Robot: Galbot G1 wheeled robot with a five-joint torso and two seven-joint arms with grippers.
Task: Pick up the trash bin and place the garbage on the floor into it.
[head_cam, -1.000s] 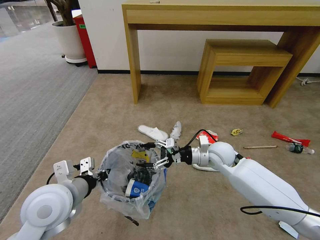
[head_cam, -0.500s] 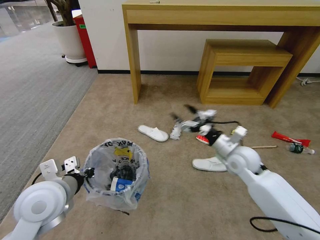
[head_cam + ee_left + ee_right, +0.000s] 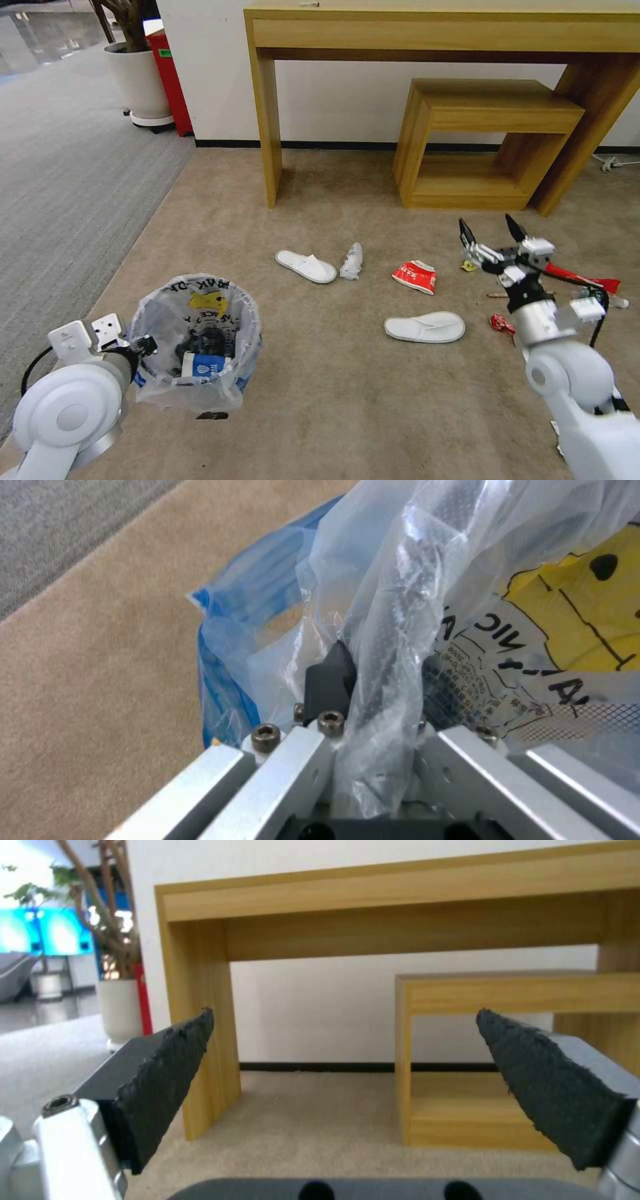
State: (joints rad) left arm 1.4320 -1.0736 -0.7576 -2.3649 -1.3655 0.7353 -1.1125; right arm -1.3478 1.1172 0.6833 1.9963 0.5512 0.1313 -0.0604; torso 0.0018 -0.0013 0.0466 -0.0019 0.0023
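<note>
The trash bin (image 3: 193, 347), dark with a printed clear bag, hangs just above the floor (image 3: 333, 407) at the lower left. My left gripper (image 3: 143, 347) is shut on its rim; the left wrist view shows the gripper (image 3: 380, 680) pinching rim and bag. A blue-white paper cup (image 3: 202, 364) lies inside. My right gripper (image 3: 491, 233) is open and empty, raised at the right. On the carpet lies garbage: two white slippers (image 3: 306, 265) (image 3: 425, 327), a tissue (image 3: 352, 261), a red-white packet (image 3: 415, 276), red wrappers (image 3: 500, 324) (image 3: 587, 279) and a wooden stick (image 3: 497, 295) partly behind the wrist.
A wooden desk (image 3: 440, 33) and a lower wooden shelf (image 3: 487, 143) stand against the far wall. At the back left are a white plant pot (image 3: 139, 83) and a red box (image 3: 170, 80). Grey ribbed carpet (image 3: 60, 187) borders the left side.
My right gripper left the bin's opening and swung far right, staying open. My left arm carried the bin leftward.
</note>
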